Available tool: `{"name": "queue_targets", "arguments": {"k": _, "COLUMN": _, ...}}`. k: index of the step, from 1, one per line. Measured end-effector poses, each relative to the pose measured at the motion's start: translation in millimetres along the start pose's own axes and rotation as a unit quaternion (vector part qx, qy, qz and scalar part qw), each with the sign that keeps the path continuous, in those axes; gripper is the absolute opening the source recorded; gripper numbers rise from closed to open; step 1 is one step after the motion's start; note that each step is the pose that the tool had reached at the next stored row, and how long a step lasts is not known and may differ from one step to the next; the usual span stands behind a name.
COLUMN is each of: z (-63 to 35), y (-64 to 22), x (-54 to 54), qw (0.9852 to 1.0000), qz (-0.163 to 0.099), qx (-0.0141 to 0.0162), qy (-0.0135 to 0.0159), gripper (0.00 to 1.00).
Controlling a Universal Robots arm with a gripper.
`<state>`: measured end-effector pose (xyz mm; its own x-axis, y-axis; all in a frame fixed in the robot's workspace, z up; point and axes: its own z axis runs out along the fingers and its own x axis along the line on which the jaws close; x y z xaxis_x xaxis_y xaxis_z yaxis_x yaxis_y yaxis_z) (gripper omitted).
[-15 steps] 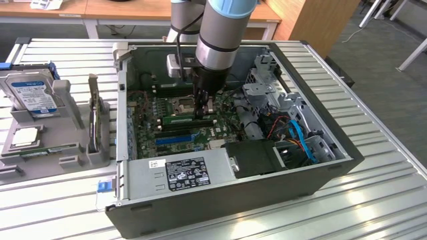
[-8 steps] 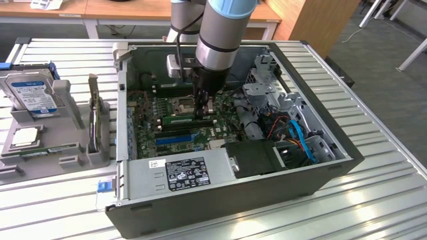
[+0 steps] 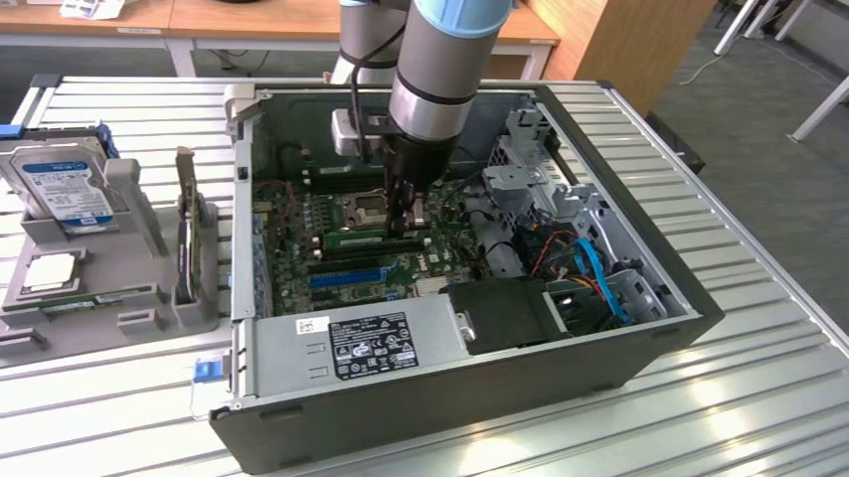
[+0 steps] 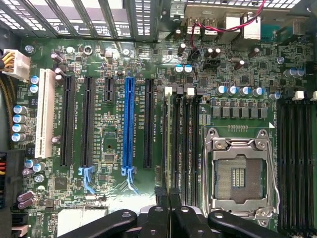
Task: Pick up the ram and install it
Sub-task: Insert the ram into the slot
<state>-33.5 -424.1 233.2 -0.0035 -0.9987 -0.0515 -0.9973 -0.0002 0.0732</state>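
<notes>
The ram (image 3: 373, 238) is a narrow green stick standing on edge in a memory slot of the motherboard (image 3: 298, 234), inside the open computer case (image 3: 637, 338). In the wrist view the ram (image 4: 166, 139) appears as a thin line along the outermost slot beside the CPU socket (image 4: 237, 173). My gripper (image 3: 405, 221) reaches straight down into the case and is shut. Its fingertips sit at the end of the ram towards the exterior view's right. The black fingers (image 4: 157, 218) meet at that end of the slot. I cannot tell whether they press on the stick or pinch it.
A grey power supply (image 3: 358, 343) fills the case's near end, and a drive cage with blue cables (image 3: 597, 273) stands at the exterior view's right. Outside, a grey fixture (image 3: 133, 258) holds a hard drive (image 3: 60, 184) and a dark expansion card (image 3: 186, 229). Long card slots (image 4: 130, 124) lie beside the memory slots.
</notes>
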Motion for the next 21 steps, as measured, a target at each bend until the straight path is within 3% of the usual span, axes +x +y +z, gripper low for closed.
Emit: {"name": "queue_targets", "arguments": {"k": 21, "z": 0.3, "y": -0.3, "x": 0.1, "qw": 1.0, "qz": -0.002, "qx": -0.0001, "qy": 0.0001, "gripper": 0.12}}
